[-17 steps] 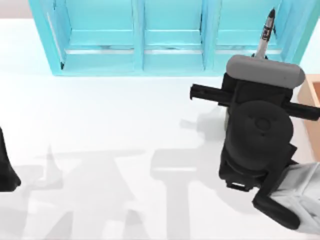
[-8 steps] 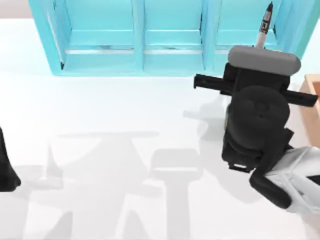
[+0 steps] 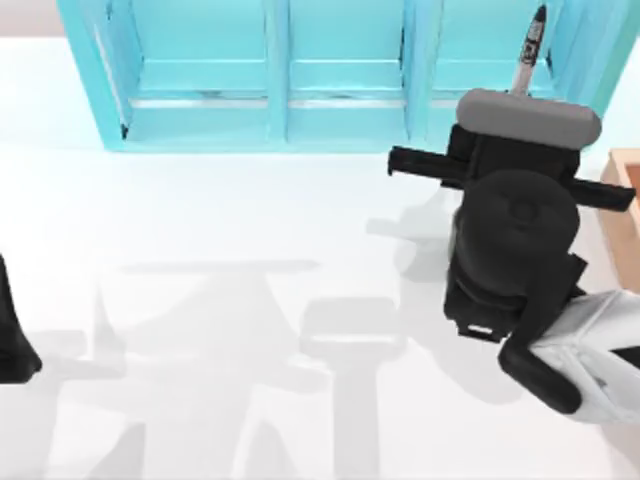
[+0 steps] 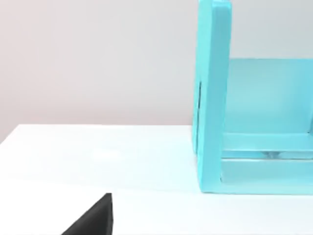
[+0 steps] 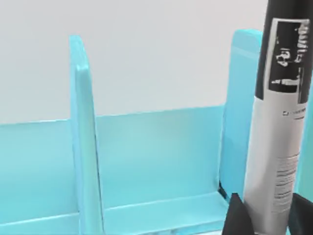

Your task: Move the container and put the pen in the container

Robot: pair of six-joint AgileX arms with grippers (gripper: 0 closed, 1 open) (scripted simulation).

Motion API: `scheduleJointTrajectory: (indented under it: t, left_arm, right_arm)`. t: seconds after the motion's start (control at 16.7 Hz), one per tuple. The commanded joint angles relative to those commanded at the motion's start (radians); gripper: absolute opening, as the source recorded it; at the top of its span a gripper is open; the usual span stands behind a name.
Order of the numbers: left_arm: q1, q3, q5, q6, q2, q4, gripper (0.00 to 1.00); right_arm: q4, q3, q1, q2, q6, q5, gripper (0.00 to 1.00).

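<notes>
The pen [image 3: 529, 52] is thin, with a black top end and a grey-white middle that has small print on it. It stands nearly upright, sticking up out of the right gripper [image 5: 264, 218], whose two dark fingertips [image 5: 236, 215] sit on either side of its lower part.

Top view straight down over table, both wrist views low, level, facing turquoise shelf unit [image 3: 270, 75].
</notes>
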Motion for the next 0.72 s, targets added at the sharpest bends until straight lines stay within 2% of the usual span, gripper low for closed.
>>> scheduleJointTrajectory:
  t: [0.54,0.72]
  left_arm:
    - [0.0,0.0,0.0,0.0,0.0,0.0,1.0]
    - [0.0,0.0,0.0,0.0,0.0,0.0,1.0]
  right_arm:
    - [0.0,0.0,0.0,0.0,0.0,0.0,0.98]
    - [0.0,0.0,0.0,0.0,0.0,0.0,1.0]
